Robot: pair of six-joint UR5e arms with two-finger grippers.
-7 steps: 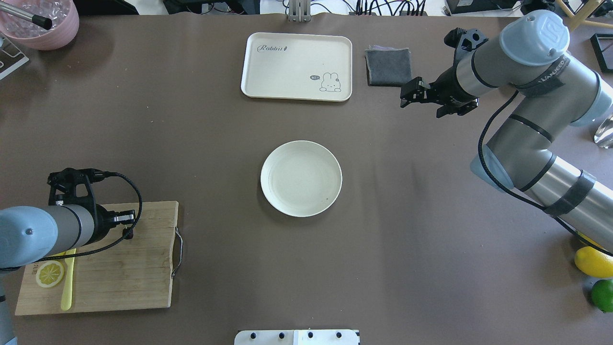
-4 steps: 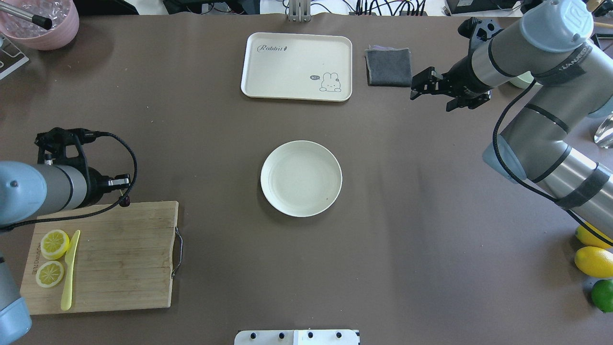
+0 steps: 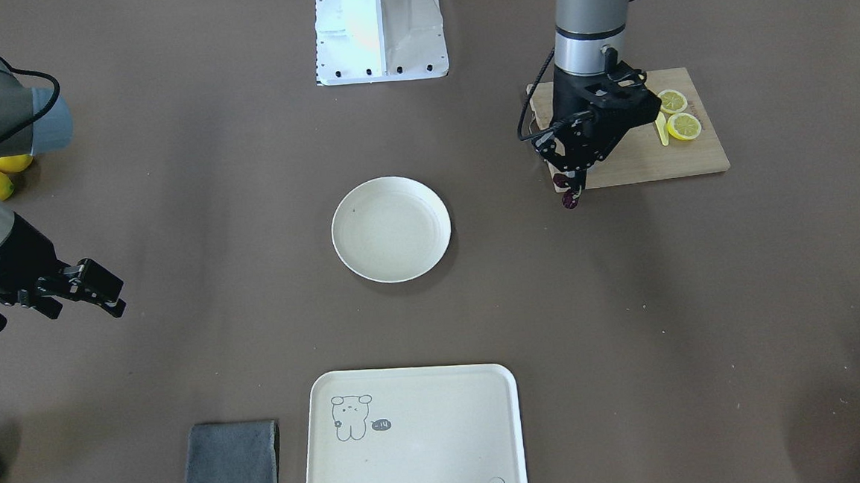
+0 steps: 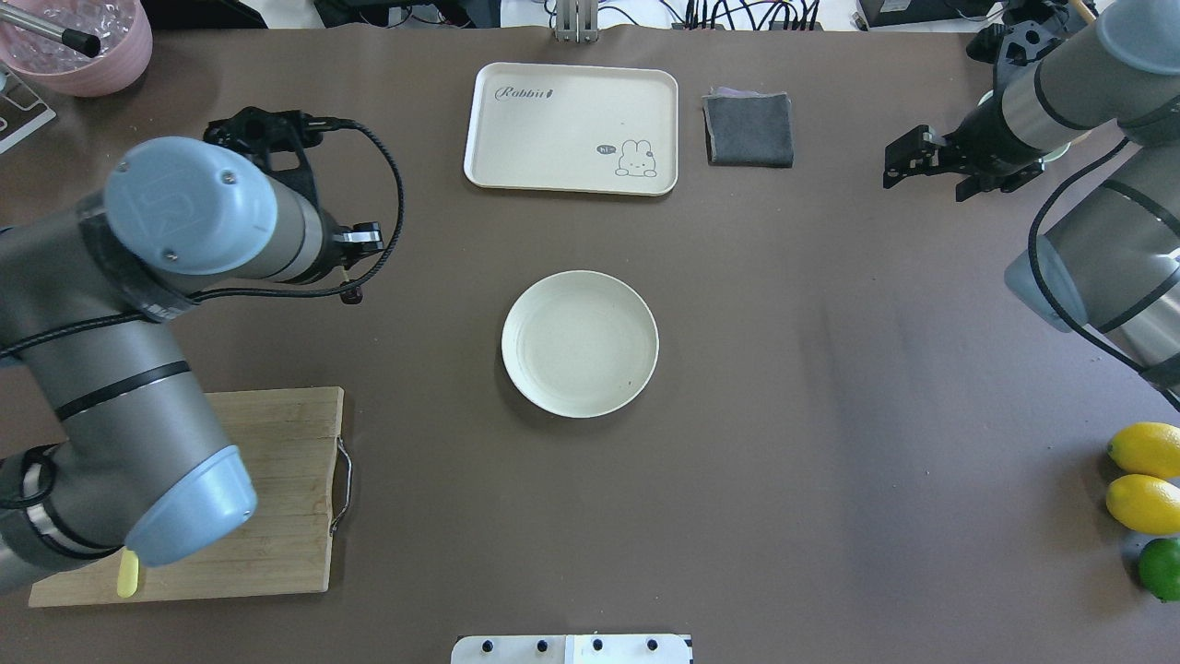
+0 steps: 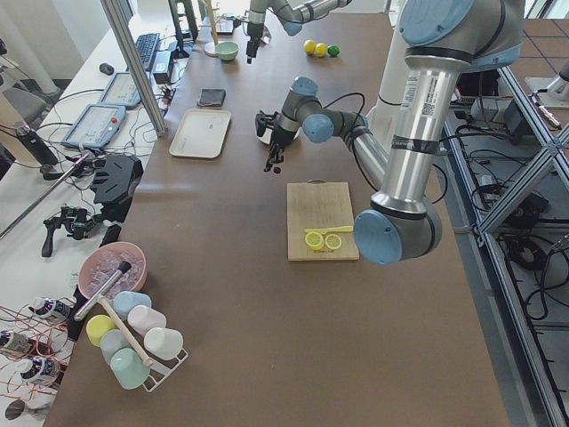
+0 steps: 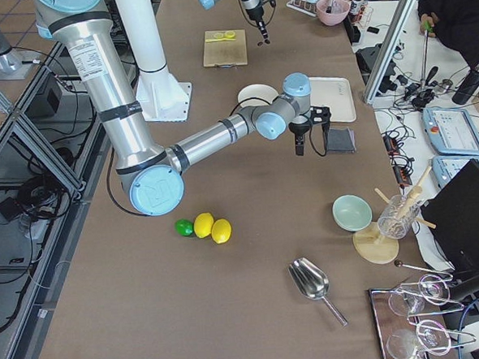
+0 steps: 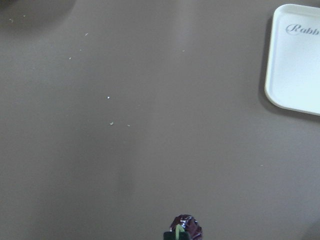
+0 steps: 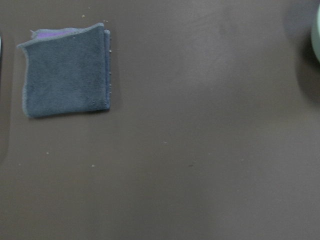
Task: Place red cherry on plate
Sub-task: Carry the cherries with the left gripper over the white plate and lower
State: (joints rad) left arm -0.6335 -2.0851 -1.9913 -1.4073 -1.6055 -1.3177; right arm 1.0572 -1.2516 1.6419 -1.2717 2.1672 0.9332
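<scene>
**Cherry held over bare tabletop, plate unfilled**

A matte brown tabletop [image 3: 629,319] fills the scene, dotted with a few pale crumbs in the left wrist view. The left end effector [image 3: 572,179] is closed on the red cherry [image 3: 568,199], which hangs above the surface just off the corner of the wooden cutting board [image 3: 641,157], well apart from the plate [image 3: 391,229]. Two lemon slices [image 3: 684,126] lie on the board. The right end effector [image 4: 890,166] hovers near the far edge with its fingers parted and nothing between them, beside a folded grey cloth [image 3: 229,466] and a cream tray [image 3: 428,451] with a printed animal.

Two whole lemons [image 4: 1143,503] and a lime [image 4: 1160,567] sit at the robot's right. Around the tabletop are aluminium framing, cables and tablets. A rack of pastel cups [image 5: 133,342], a pink bowl [image 4: 92,55], a metal scoop [image 6: 311,281] and a pale green bowl [image 6: 351,213] sit at the ends. A person [image 6: 465,3] sits beyond.
</scene>
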